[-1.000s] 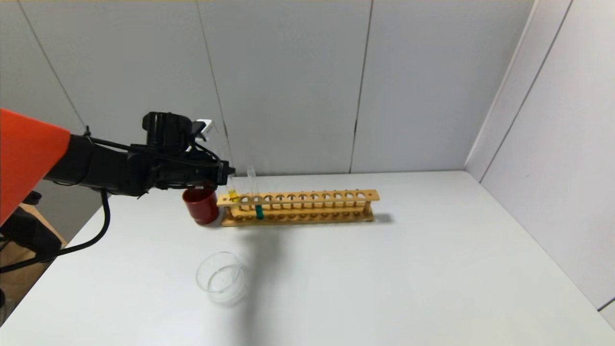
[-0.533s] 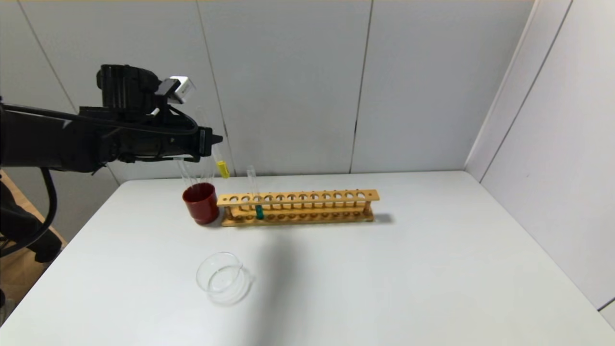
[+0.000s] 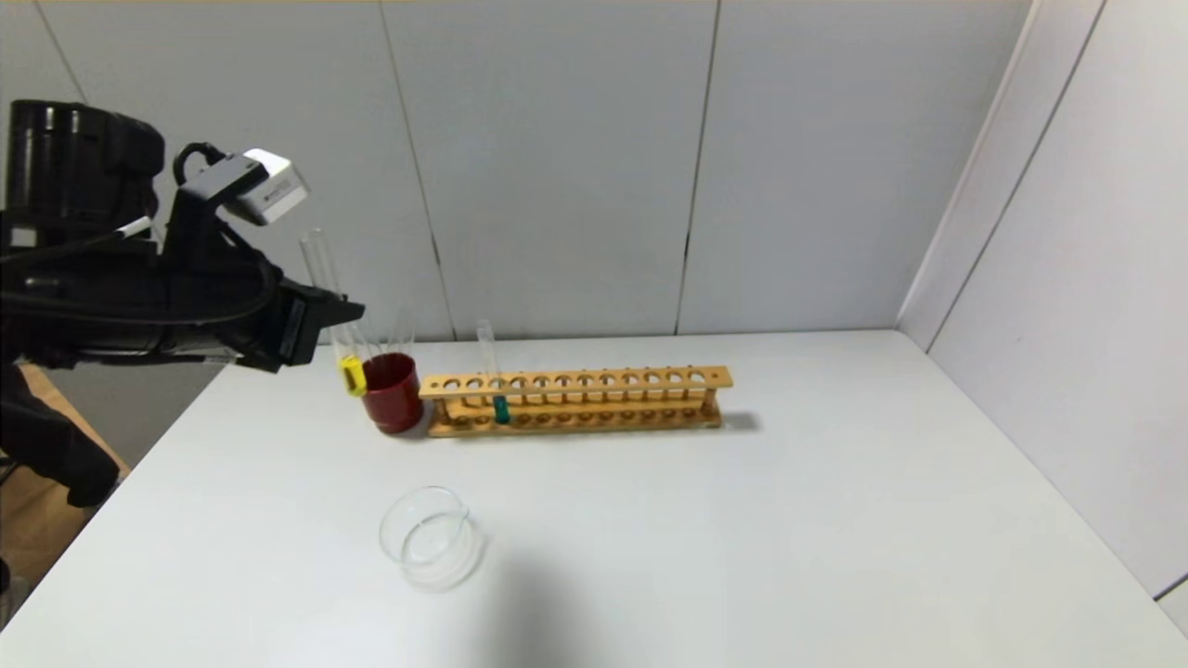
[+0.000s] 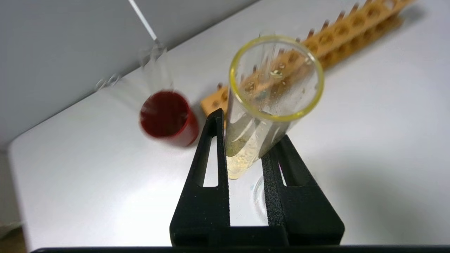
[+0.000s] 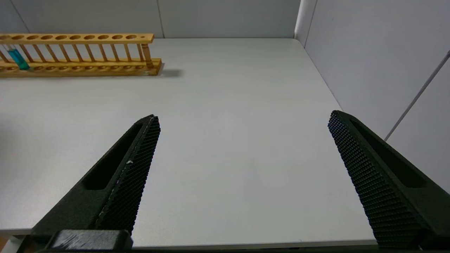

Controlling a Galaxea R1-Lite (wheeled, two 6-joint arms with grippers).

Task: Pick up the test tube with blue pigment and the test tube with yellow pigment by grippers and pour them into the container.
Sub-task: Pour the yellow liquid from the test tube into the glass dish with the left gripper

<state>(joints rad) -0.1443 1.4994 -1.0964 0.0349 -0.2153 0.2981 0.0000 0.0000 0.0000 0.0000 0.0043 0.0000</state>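
**Yellow tube lifted out of rack, carried left toward the pour**

Nearest: the container (image 3: 430, 538) sits alone on the front-left part of the table (image 3: 742, 520). No coloured liquid can be made out in it, so neither pour is judged done.

Mid-field, high on the left: the left gripper (image 4: 244, 140) is seen with its jaws pinched on the test tube with yellow pigment (image 3: 336, 311). The tube is held roughly upright, slightly tilted, mouth up, with the yellow column at its base. A second ago that base was still down at the rack's left end; half a second ago it was clear of the rack and above the red cup (image 3: 392, 391); now it has been carried further left and lower, and its base appears just left of the cup in the head view. Extraction is therefore judged complete and transfer is under way. Remaining for this tube: bring it forward over the container and tip it.

Further back: the wooden rack (image 3: 575, 401) stands along the far side, with the red cup at its left end. The test tube with blue pigment (image 3: 492, 371) is still seated in a hole near that end, untouched. Clear tubes stand in the cup.

The right gripper (image 5: 242, 147) is parked well above the table by the table's near right edge, jaws spread wide, nothing between them.

Risk noted: the grip is mid-tube, on smooth glass, so slip during the tilt is possible.
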